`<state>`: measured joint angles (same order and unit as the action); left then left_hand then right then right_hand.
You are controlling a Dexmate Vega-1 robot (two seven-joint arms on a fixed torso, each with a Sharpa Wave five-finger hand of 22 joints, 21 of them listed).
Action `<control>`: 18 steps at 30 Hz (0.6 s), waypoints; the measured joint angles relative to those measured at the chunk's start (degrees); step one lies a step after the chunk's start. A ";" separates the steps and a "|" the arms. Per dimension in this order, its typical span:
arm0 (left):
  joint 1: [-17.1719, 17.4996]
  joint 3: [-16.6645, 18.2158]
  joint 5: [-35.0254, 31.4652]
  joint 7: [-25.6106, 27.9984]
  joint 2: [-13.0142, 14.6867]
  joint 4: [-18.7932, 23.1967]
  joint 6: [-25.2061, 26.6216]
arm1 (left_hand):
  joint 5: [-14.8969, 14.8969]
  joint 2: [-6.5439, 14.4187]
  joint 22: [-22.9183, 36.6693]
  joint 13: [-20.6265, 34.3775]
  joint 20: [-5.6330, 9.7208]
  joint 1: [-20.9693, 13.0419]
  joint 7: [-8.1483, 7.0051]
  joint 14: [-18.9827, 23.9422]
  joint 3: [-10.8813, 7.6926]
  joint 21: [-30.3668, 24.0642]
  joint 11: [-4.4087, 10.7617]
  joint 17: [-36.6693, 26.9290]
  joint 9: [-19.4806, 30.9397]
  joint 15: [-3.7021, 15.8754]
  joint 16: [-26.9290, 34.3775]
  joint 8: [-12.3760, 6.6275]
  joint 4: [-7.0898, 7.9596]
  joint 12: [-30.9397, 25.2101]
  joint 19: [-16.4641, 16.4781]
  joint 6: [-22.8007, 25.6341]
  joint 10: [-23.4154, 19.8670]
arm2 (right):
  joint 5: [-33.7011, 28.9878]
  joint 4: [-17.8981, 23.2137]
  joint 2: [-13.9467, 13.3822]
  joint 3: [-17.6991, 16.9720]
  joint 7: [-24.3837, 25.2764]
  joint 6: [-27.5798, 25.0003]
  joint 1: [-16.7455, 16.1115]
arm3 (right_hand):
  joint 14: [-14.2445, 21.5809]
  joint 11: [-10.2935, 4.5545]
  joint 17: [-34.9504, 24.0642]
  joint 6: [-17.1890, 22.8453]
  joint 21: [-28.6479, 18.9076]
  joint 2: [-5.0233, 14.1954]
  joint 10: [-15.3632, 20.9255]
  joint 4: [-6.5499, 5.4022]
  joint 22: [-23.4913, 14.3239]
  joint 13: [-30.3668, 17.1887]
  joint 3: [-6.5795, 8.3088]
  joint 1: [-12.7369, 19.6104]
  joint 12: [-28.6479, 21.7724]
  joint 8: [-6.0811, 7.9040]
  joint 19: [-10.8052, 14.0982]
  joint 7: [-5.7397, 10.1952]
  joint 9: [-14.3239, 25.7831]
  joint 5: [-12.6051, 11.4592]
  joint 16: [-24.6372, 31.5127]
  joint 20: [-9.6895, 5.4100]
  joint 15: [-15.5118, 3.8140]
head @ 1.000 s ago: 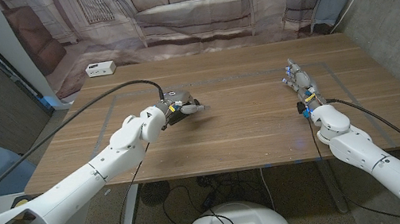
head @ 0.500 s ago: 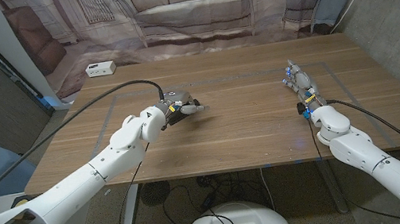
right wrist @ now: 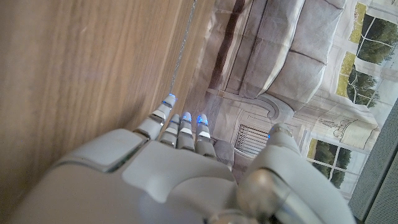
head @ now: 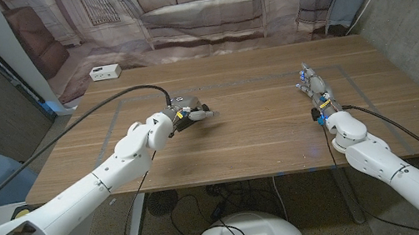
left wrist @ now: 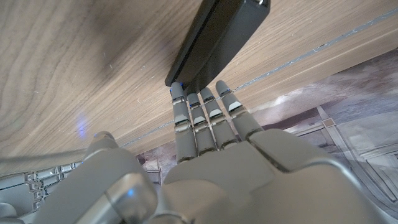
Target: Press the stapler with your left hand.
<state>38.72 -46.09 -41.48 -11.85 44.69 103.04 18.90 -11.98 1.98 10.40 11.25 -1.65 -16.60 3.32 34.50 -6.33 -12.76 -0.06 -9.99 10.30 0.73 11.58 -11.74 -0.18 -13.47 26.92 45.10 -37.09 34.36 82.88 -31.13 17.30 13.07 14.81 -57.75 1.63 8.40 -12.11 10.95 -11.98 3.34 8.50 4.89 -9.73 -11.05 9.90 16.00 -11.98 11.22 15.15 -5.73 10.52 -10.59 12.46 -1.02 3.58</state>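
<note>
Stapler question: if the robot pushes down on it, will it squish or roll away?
Probably neither. The stapler looks like a hard, dark, boxy bar, so it likely stays stiff. Its long, flat shape lying on the table shouldn't roll. With the left hand pressing near one end, it might tip or slide a little.

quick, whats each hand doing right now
Left hand: fingers straight and together, tips on the end of the stapler, not gripping it.
Right hand: open, holding nothing, held still above the table.

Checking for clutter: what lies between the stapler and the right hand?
Nothing: in the head view, bare table runs from stapler to right hand.
</note>
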 measured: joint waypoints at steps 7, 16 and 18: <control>0.69 0.43 0.00 0.38 0.13 0.38 0.09 | 0.00 0.31 0.00 0.00 0.00 -0.31 -0.05 -0.21 0.00 0.00 0.06 -0.17 0.01 -0.21 0.01 0.22 0.00 0.01 0.00 -0.34 -0.06 | -0.14 0.02 0.04 -0.01 0.09 0.31 -0.03 | 0.22 0.00 0.00 0.00 0.00 0.00 0.00 0.00 0.00 0.00 0.00 0.00 0.00 0.00 0.00 0.00 0.00 0.00 0.00 0.00 0.21; 1.91 1.32 -0.02 3.99 0.18 1.00 0.82 | 0.00 0.99 0.15 0.00 -0.21 -0.23 -0.15 -0.60 -0.17 0.00 0.07 -0.13 0.01 -0.32 -0.36 0.50 -0.16 0.01 -0.21 -0.63 -0.07 | -0.39 0.65 0.04 -0.12 0.24 0.55 -0.41 | 0.21 0.00 0.00 0.21 0.00 0.00 0.00 0.00 0.00 0.00 0.00 0.00 0.00 0.00 0.00 0.21 0.00 0.00 0.00 0.00 0.21; 2.21 1.53 -0.03 4.44 0.20 1.21 0.90 | 0.00 1.29 0.14 0.00 -0.21 -0.53 -0.15 -0.68 -0.17 0.00 0.07 -0.13 0.01 -0.24 -0.36 0.50 -0.16 0.02 -0.21 -0.62 -0.07 | -0.42 0.74 0.00 -0.15 0.26 0.59 -0.48 | 0.21 0.00 0.00 0.21 0.00 0.00 0.00 0.00 0.00 0.00 0.00 0.00 0.00 0.00 0.00 0.21 0.00 0.00 0.00 0.00 0.21</control>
<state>40.92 -44.56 -41.51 -7.41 44.90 104.25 19.79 -11.98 3.27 10.55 11.26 -1.86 -17.12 3.18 33.81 -6.50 -12.76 0.01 -10.12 10.30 0.49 11.22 -11.24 -0.33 -13.44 26.72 44.48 -37.16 33.94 83.62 -31.13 17.15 13.33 15.41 -58.23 1.85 8.40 -12.11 11.16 -11.98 3.34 8.50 4.89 -9.73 -11.05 9.90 16.00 -11.98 11.22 15.15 -5.52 10.52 -10.59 12.46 -1.02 3.79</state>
